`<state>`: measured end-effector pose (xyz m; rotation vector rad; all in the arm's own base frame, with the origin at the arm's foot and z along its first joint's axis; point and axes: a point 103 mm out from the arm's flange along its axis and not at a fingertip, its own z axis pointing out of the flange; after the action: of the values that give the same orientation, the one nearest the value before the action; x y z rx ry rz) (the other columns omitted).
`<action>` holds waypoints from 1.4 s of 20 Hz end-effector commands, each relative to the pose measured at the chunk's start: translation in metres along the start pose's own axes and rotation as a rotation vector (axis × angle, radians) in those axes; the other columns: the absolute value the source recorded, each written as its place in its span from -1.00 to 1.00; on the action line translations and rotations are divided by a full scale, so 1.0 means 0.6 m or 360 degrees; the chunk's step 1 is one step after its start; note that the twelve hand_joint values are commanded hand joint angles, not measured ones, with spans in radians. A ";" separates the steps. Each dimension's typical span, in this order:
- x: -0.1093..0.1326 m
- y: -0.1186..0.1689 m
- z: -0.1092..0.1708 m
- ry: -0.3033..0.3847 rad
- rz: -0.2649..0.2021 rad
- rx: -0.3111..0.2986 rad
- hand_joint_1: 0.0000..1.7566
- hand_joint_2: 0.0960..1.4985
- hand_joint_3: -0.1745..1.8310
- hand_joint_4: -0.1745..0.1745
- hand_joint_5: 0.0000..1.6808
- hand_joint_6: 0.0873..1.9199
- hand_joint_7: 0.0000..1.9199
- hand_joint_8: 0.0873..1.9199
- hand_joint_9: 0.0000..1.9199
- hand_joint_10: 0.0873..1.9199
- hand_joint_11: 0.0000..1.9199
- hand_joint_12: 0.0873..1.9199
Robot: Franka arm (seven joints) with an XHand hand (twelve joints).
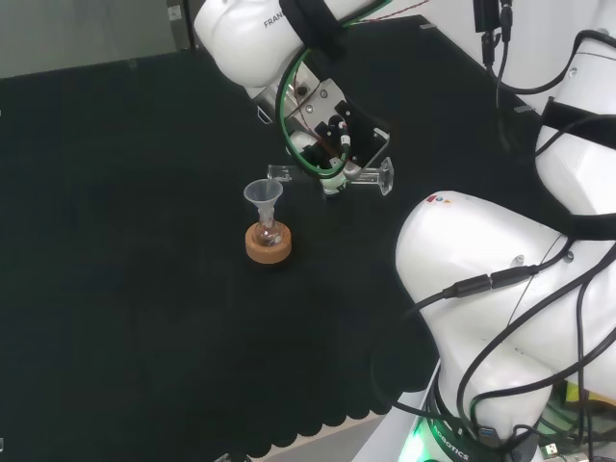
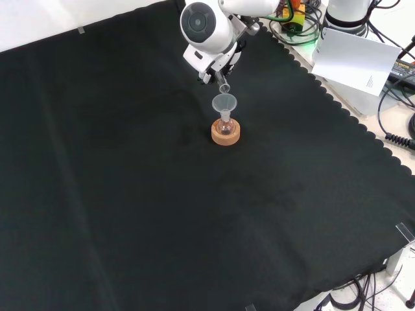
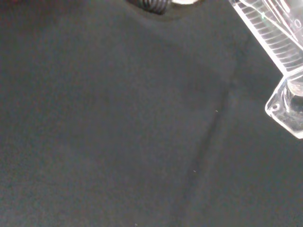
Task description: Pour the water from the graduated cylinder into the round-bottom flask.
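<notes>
Most of the wrist view is taken up by the black cloth [image 3: 118, 142] of the bench, lying flat, with a faint crease [image 3: 208, 137] running through it as a slightly darker line. Along one edge, the clear graduated cylinder [image 3: 272, 40] crosses a corner of the picture at a slant; printed scale marks show along its ribbed-looking wall. Its clear foot [image 3: 286, 111] flares out at the end, hanging above the cloth. At the top border a small part of a dark coiled cable [image 3: 151, 4] shows beside a pale blurred patch.
</notes>
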<state>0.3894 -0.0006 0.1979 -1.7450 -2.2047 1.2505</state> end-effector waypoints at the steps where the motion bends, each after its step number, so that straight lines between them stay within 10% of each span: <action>1: -0.009 -0.001 -0.002 -0.0068 0.0068 0.0040 0.45 0.38 -0.83 -1.00 0.28 -0.16 0.15 -0.18 0.54 -1.00 0.34 -0.32; 28: 0.001 -0.008 -0.019 -0.0293 0.0214 0.0135 0.45 0.39 -0.83 -1.00 0.27 -0.15 0.14 -0.17 0.54 -1.00 0.34 -0.32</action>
<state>0.3901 0.0072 0.2062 -1.8254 -2.1377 1.5327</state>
